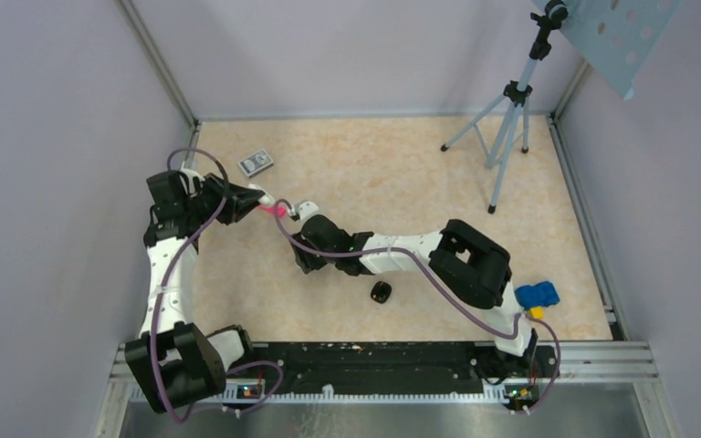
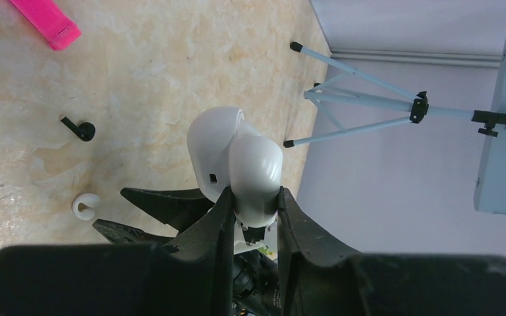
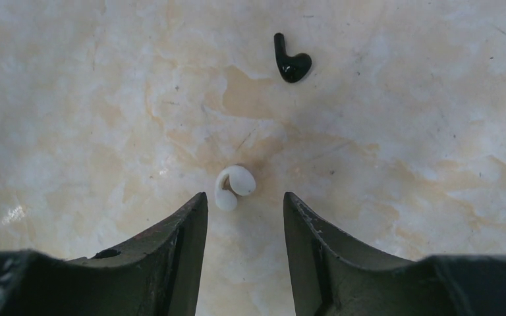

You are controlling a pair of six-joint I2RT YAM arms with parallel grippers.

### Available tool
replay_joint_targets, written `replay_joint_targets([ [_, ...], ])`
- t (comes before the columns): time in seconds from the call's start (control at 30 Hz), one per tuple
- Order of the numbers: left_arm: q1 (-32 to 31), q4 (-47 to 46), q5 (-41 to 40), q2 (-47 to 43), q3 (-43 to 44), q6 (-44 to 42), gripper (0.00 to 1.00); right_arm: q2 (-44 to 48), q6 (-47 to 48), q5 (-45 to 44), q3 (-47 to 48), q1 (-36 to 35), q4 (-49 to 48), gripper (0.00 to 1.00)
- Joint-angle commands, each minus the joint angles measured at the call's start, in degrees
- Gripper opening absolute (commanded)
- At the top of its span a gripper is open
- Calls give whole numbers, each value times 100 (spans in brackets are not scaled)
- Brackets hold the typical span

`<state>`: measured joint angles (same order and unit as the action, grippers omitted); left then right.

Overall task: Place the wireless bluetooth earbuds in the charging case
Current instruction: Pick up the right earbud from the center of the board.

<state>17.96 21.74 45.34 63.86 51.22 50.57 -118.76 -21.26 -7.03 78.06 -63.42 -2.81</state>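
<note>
My left gripper (image 2: 253, 194) is shut on the white charging case (image 2: 237, 161) and holds it above the table; the case looks open, its two shells apart. In the top view the left gripper (image 1: 252, 195) is at the left middle of the table. One white earbud (image 3: 234, 186) lies on the table just beyond the tips of my open right gripper (image 3: 245, 197), slightly left of the gap. It also shows in the left wrist view (image 2: 85, 206), beside the right gripper's black fingers (image 2: 165, 201). No second white earbud shows.
A black earbud (image 3: 292, 62) lies a little beyond the white one. A pink strip (image 2: 46, 23) lies nearby. A black case (image 1: 381, 293), a blue toy (image 1: 537, 295), a small card box (image 1: 256, 163) and a tripod (image 1: 507, 119) stand on the table.
</note>
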Motion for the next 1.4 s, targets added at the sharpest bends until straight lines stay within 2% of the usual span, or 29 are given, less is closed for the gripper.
replay_joint_targets([
  [0.0,76,-64,168,-58,47,-133,0,-222,-139,-106,292,103,-296,45],
  [0.5,98,-3,575,48,108,-340,0,-496,-184,57,245,175,-254,36],
  [0.77,103,-134,657,40,-153,-302,0,-399,-506,95,111,124,-428,20],
  [0.87,96,-92,647,65,-122,-332,0,-305,-635,-10,176,137,-223,14],
  [1.0,85,-103,583,68,-81,-374,0,80,-919,95,93,242,-146,6],
  [1.17,88,-192,589,116,-120,-394,0,732,-1105,-37,-327,341,-131,3],
  [1.27,48,71,568,278,24,-667,0,1371,-1300,-116,-895,535,-83,2],
  [1.37,33,-83,616,315,-17,-613,0,2206,-1431,-346,-1685,817,39,2],
])
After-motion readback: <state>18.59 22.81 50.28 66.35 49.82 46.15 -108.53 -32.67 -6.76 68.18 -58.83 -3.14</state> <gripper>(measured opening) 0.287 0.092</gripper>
